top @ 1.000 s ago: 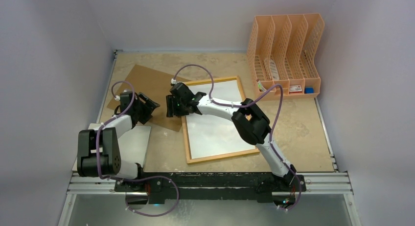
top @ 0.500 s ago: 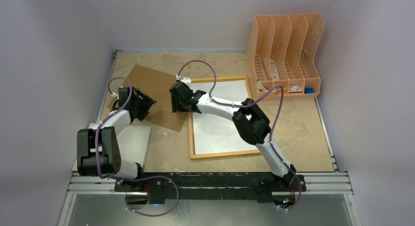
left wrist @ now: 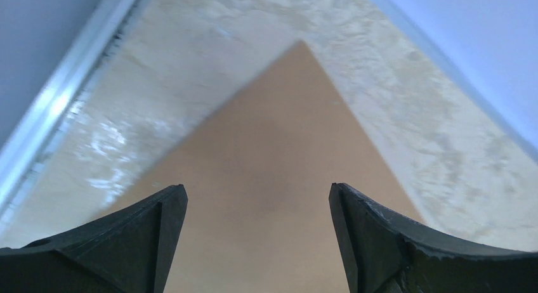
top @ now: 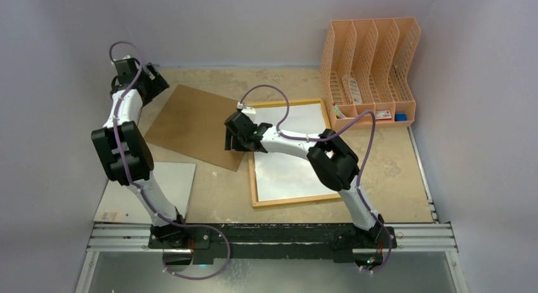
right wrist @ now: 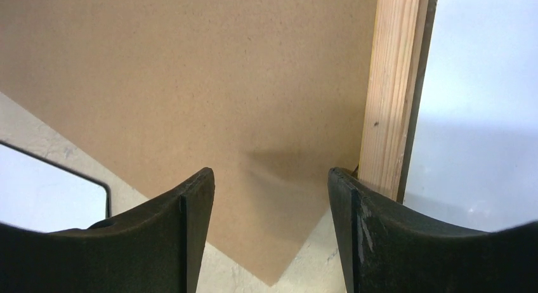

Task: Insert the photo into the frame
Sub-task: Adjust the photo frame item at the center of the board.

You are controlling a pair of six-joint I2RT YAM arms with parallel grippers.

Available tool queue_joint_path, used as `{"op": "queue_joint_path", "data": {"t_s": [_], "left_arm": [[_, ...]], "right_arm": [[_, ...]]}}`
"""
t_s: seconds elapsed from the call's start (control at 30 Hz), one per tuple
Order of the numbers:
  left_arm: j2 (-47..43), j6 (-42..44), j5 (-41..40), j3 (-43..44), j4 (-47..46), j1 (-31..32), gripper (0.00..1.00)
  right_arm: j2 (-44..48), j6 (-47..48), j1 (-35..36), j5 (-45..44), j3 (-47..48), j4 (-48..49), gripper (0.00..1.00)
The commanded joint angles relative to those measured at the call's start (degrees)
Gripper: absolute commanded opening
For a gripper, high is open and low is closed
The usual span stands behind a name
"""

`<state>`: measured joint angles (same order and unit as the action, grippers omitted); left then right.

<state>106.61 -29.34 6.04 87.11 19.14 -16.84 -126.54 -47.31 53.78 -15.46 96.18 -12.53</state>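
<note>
Right wrist view: right gripper [right wrist: 269, 175] is spread wide, nothing held, over board [right wrist: 190, 84] just beside frame [right wrist: 390, 84] rail. Left gripper [left wrist: 257, 190] is opened wide, empty, above board's far corner. Photo [top: 288, 172] is laid white-side-up inside frame.

We log two arms with white tube links and chunky black joint housings: left arm [top: 122, 109], right arm [top: 285, 141]. A thin purple cable [top: 268, 86] loops along each. Matte black wedge fingers on left tool [left wrist: 257, 204] and right tool [right wrist: 269, 185], edges scuffed.
</note>
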Motion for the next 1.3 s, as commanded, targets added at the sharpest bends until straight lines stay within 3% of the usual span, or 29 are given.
{"op": "queue_joint_path", "data": {"t_s": [0.0,0.33,0.63,0.8,1.0,1.27], "left_arm": [[5.9,13.45,4.48,7.46,8.4,-2.49,0.87],[11.99,14.04,4.32,3.25,-2.2,-4.69,0.89],[13.99,13.76,-1.36,-1.47,-7.14,-4.78,0.89],[16.55,13.36,-0.85,0.35,-3.99,-4.78,0.86],[18.33,14.36,-5.7,3.13,-0.08,-4.78,0.81],[21.23,13.35,3.74,7.71,7.01,-4.78,0.78]], "right_arm": [[3.64,-5.87,0.02,2.23,-2.31,-0.23,0.69],[3.35,-12.66,1.48,3.17,-0.32,-7.33,0.69],[3.42,-13.85,2.1,0.77,-0.81,-9.27,0.7],[5.69,-13.74,2.21,-2.92,-2.02,-11.03,0.72],[5.92,-13.67,2.28,-3.2,-1.79,-10.69,0.74],[1.9,-16.49,2.17,1.54,-0.58,-11.11,0.74]]}}
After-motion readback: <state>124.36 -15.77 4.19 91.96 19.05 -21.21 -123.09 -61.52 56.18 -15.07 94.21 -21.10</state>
